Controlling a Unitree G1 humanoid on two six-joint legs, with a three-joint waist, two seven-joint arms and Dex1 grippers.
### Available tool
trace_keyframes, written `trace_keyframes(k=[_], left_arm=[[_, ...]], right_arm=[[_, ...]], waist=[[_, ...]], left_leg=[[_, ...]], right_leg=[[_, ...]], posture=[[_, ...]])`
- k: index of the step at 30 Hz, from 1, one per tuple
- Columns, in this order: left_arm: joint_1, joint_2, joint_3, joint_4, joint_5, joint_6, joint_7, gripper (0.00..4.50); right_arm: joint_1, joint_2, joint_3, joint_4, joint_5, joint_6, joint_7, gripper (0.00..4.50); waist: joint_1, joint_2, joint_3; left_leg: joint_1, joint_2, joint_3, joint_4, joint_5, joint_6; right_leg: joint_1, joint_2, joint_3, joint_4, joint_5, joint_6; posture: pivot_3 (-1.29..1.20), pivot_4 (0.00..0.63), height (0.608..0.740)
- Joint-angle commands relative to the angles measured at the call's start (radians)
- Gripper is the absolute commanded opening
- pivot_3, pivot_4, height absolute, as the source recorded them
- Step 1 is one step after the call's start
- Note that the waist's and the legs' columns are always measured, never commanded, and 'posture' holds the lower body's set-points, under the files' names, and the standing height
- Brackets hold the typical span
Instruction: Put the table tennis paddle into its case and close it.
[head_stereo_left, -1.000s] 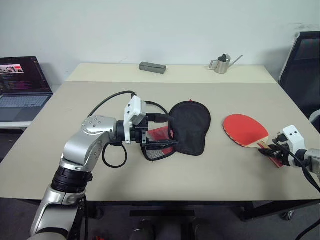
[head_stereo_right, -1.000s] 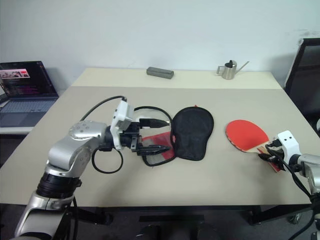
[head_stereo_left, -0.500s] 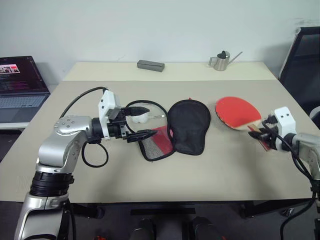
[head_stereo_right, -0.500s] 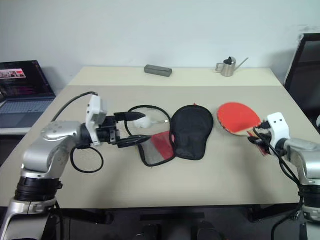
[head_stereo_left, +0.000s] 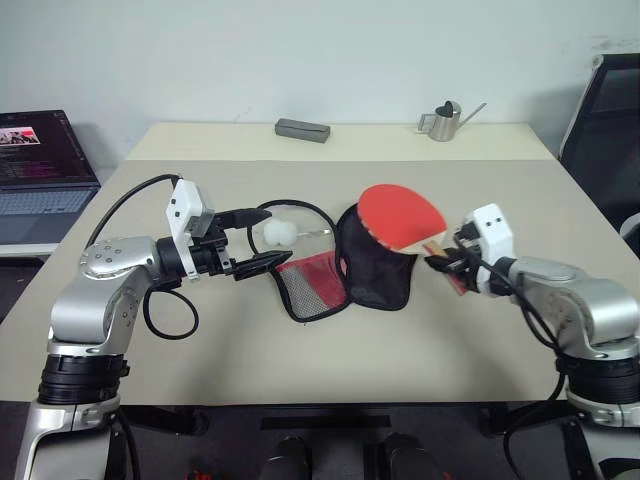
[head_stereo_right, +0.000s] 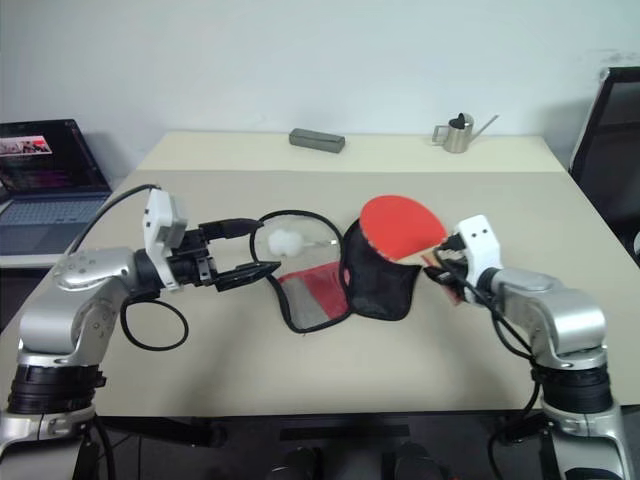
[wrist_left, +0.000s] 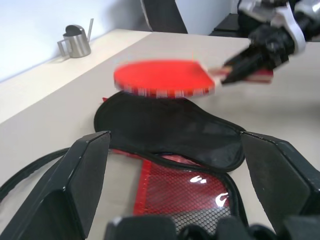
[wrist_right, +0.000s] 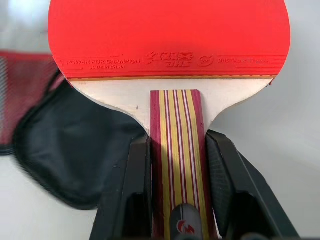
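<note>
Head view: my right gripper (head_stereo_left: 447, 262) clamps the table tennis paddle (head_stereo_left: 402, 215) by its handle, blade aimed toward my left, long axis crosswise, above the case (head_stereo_left: 352, 262) lying unzipped on the beige surface (head_stereo_left: 480, 340). Laptop (head_stereo_left: 40, 160) left, white wall behind.

L wrist view: my left gripper (wrist_left: 175, 175), fingers wide apart, faces case.

R wrist view: striped handle between fingers (wrist_right: 135, 185).

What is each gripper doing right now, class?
Left gripper: open, holding nothing, beside the case.
Right gripper: shut on the table tennis paddle, gripping its handle above the case.
</note>
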Motion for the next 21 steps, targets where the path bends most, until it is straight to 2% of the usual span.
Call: trace_keyframes(k=[1, 13, 21], left_arm=[[0.004, 0.003, 0.024, -0.027, -0.011, -0.021, 0.007, 4.5], [0.005, -0.009, 0.015, -0.022, -0.005, -0.043, 0.014, 4.5], [0.009, -0.016, 0.015, -0.023, -0.005, -0.047, 0.018, 4.5]], right_arm=[[-0.043, 0.025, 0.006, 0.0, -0.022, -0.04, -0.038, 1.12], [-0.119, 0.144, 0.119, 0.196, -0.113, -0.155, -0.083, 1.12], [-0.16, 0.159, 0.152, 0.299, -0.162, -0.213, -0.072, 1.12]], waist=[[0.0, 0.0, 0.0], [-0.009, 0.0, 0.0], [-0.012, 0.0, 0.0]], left_leg=[[0.0, 0.0, 0.0, 0.0, 0.0, 0.0], [0.001, 0.001, 0.0, 0.0, 0.0, 0.0], [0.001, 0.001, 0.0, 0.0, 0.0, 0.0]], right_leg=[[0.0, 0.0, 0.0, 0.0, 0.0, 0.0], [0.0, 0.001, 0.0, 0.001, 0.0, -0.001], [0.0, 0.001, 0.0, 0.001, 0.0, -0.001]], posture=[[0.0, 0.15, 0.74], [0.0, 0.15, 0.74], [0.0, 0.15, 0.74]])
